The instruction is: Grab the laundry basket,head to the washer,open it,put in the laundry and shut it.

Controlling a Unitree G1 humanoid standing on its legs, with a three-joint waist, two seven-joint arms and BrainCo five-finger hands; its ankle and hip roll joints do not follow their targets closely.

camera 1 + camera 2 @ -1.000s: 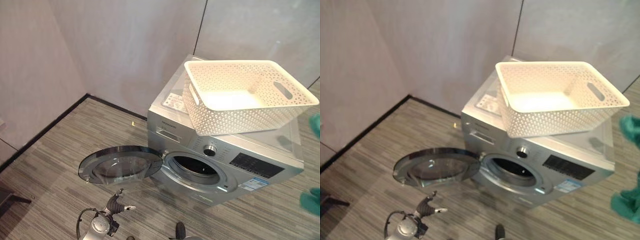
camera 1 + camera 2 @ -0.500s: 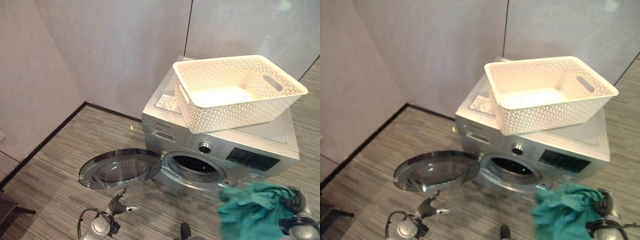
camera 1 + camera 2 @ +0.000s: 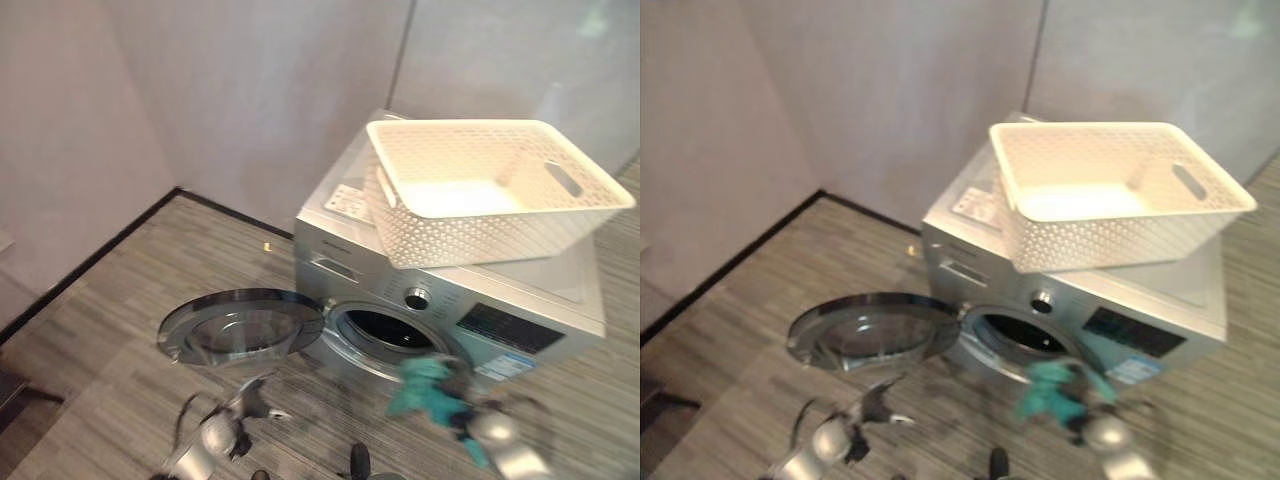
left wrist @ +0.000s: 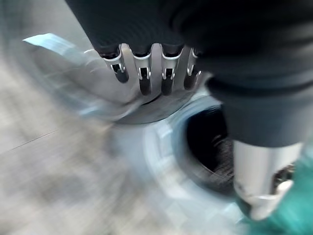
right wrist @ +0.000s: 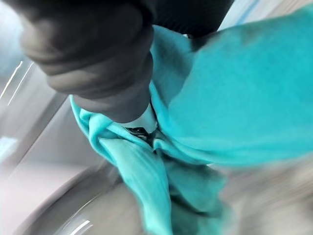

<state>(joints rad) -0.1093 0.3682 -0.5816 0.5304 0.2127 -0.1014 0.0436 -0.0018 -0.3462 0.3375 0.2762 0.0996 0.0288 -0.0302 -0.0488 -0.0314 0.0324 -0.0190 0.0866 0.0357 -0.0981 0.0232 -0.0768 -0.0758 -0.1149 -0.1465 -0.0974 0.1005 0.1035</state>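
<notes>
A silver front-loading washer (image 3: pixel 545 295) stands by the wall, its round door (image 3: pixel 240 325) swung open to the left and the dark drum opening (image 3: pixel 385 332) exposed. The white perforated laundry basket (image 3: pixel 490 190) sits on its top. Just in front of the opening's lower right rim, my right hand (image 3: pixel 462 410) is shut on a teal cloth (image 3: pixel 425 385). The right wrist view shows the teal cloth (image 5: pixel 234 93) bunched round the thumb (image 5: pixel 98 58). Below the door, my left hand (image 3: pixel 232 425) is low and open. Its fingers (image 4: pixel 143 68) hang relaxed near the door and drum.
Grey walls meet at a corner behind the washer, with a dark skirting line (image 3: pixel 90 260) along the left wall. Striped grey floor (image 3: pixel 120 340) spreads to the left and in front of the machine.
My right hand has carried the teal cloth from the lower right down and leftward to the drum opening. The left hand stays low under the door. The camera view has shifted slightly.
</notes>
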